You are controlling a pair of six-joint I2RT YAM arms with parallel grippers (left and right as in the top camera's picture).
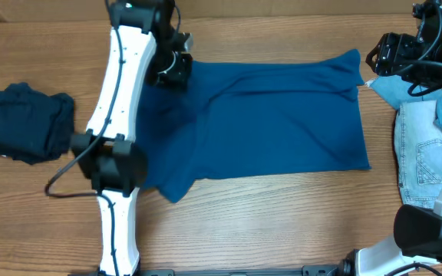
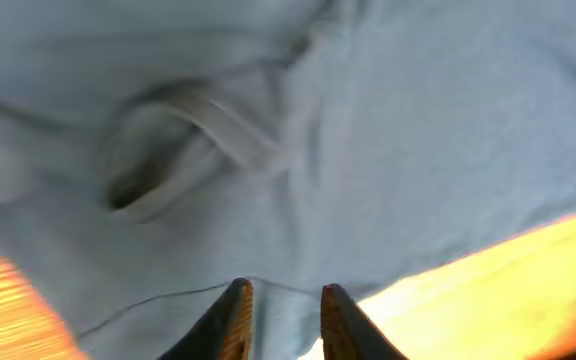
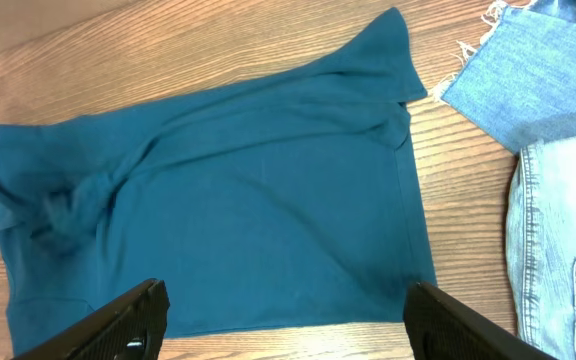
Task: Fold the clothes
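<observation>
The mid-blue garment [image 1: 275,123] lies spread, wrinkled, on the surface [image 1: 282,222] beside the denim [image 1: 424,146], long axis pointing away from it; our left gripper [image 2: 283,310] hovers barely parted over its far end, right gripper [image 3: 288,315] wide, both empty

Knit garment [image 1: 267,123] lies between folded garment [image 1: 25,123] and denim pieces [image 1: 428,153].

The wooden tabletop [image 1: 267,222] is lying flat under the whole scene, showing a light brown grain, and is filling the overhead view to all its edges but the top.
</observation>
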